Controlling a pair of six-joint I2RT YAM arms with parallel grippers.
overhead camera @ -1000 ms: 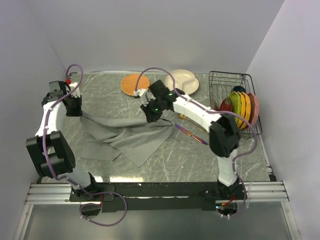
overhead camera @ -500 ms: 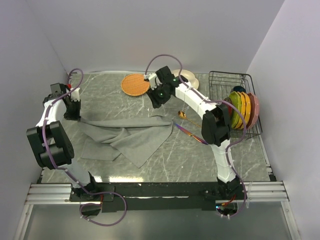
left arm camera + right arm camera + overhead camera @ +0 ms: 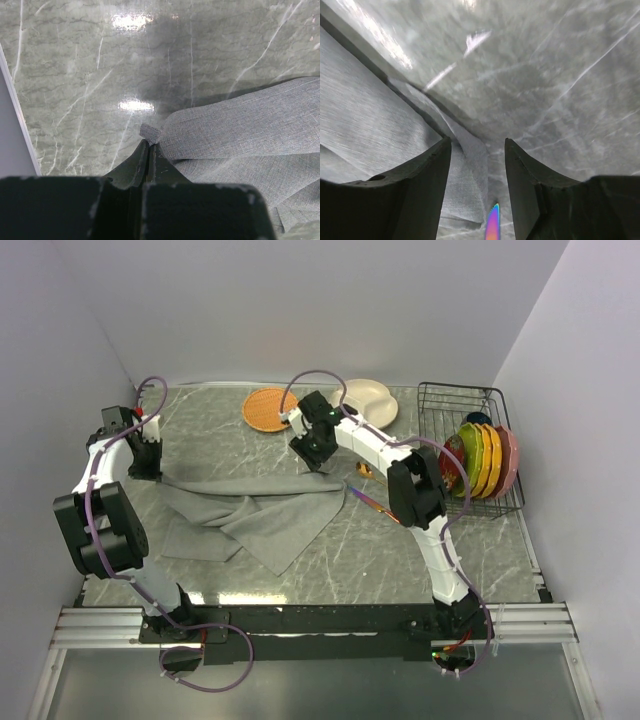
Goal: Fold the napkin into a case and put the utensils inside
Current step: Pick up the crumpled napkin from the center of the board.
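Pinching the napkin (image 3: pixel 240 125) by its ten-o'clock corner, my left gripper (image 3: pixel 150 146) may lose it when tugged; right gripper (image 3: pixel 477 150) gapes empty.

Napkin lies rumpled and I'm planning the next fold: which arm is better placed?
Left: the left pincer is shut on a corner of the napkin; the right pincer hangs open, gripping nothing.

A robotics lab booth set up with kitchen props: plain pale walls (image 3: pixel 300 310) enclose a marble-look tabletop (image 3: pixel 220 440). The left arm (image 3: pixel 100 530) and right arm (image 3: pixel 420 490) are bolted by an aluminium rail (image 3: pixel 110 625), beside a wire dish rack (image 3: pixel 450 395) of coloured plates (image 3: pixel 487 455).
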